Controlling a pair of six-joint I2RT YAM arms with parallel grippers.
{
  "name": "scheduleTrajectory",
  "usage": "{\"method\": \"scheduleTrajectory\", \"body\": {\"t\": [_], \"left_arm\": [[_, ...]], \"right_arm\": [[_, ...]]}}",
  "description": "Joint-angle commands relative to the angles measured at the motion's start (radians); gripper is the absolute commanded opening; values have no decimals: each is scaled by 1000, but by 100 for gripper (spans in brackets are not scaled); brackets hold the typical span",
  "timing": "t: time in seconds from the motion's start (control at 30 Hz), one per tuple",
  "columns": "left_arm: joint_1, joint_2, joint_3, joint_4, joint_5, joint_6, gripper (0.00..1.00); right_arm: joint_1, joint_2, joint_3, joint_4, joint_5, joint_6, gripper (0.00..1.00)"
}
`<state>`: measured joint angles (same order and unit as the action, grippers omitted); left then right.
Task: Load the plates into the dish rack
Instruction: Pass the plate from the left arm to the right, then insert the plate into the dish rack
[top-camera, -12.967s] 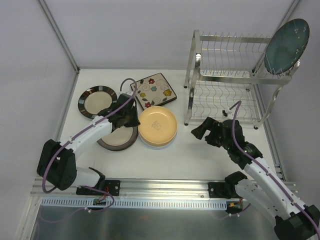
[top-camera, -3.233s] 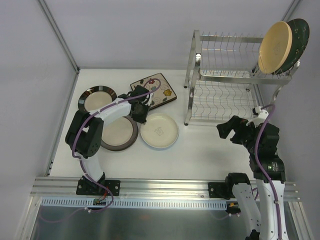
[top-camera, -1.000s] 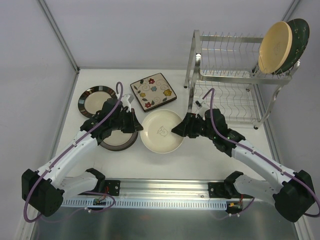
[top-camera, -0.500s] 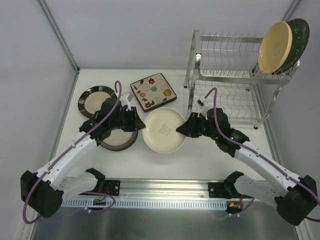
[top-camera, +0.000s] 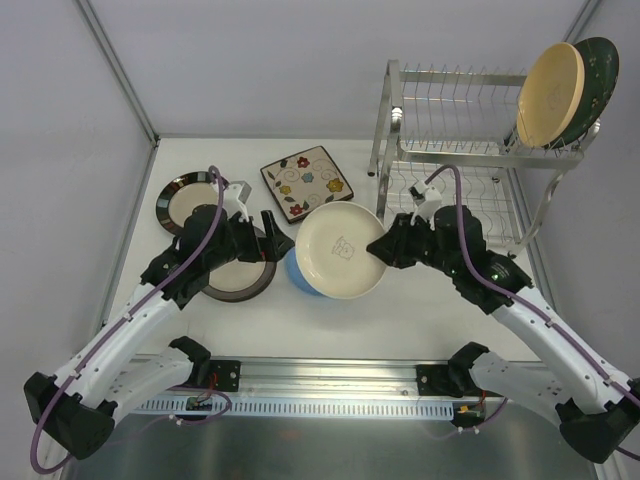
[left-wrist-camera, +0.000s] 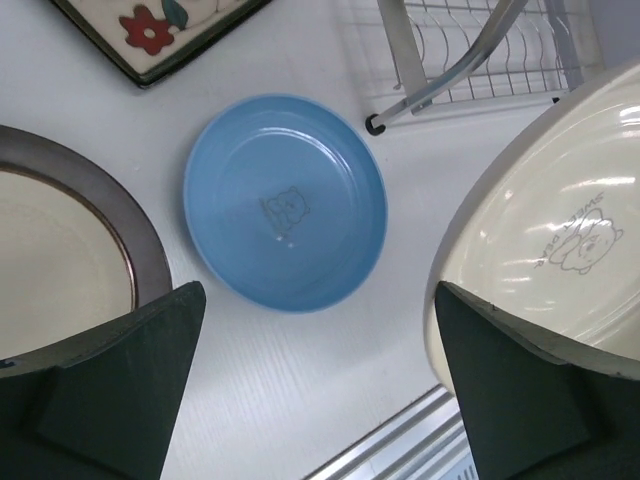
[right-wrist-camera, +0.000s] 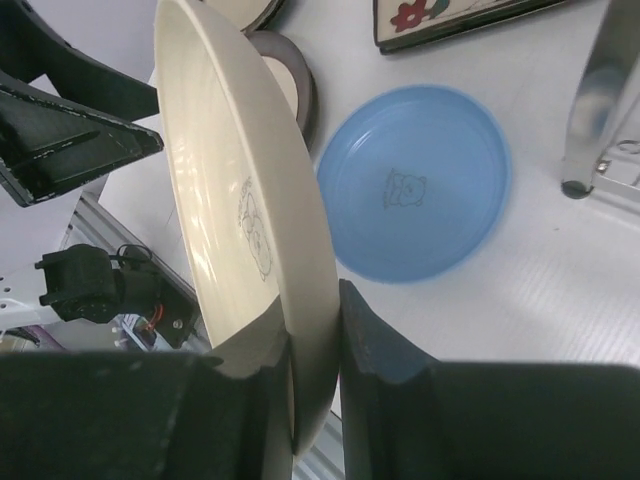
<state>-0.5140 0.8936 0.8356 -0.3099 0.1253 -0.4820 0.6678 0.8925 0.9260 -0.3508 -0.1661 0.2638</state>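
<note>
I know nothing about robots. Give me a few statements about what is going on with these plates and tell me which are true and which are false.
1. The right end effector grips the cream plate by its rim. True.
2. The blue plate stands in the dish rack. False: it lies flat on the table.
3. The left end effector is shut on a plate. False: it is open and holds nothing.
4. A tan plate and a dark green plate stand on the upper tier of the dish rack. True.
</note>
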Motion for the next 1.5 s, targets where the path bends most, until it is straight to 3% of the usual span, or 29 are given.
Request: {"method": "scheduleTrajectory", "body": {"t": [0.0, 0.37, 0.5, 0.73, 0.97, 1.17, 1.47], "left_arm": [[5, -62, -29, 5, -154, 39, 99], [12, -225, -151, -12, -262, 103, 99], [14, -280, -194, -26, -274, 120, 99], [14, -381, -262, -57, -296, 192, 99], [14, -371, -265, -67, -332, 209, 99], [14, -279, -247, -67, -336, 215, 99], [14, -283, -250, -69, -348, 227, 99]], "right_arm": [[-2, -50, 141, -108, 102, -99, 1], [-7, -29, 505, -238, 315, -336, 1], [-8, -7, 638, -238, 481, -443, 0], [-7, 22, 737, -62, 717, -694, 1], [-20, 109, 820, 140, 876, -998, 1], [-106, 193, 890, 243, 898, -1132, 1], [-393, 289, 930, 177, 752, -1006, 0]]}}
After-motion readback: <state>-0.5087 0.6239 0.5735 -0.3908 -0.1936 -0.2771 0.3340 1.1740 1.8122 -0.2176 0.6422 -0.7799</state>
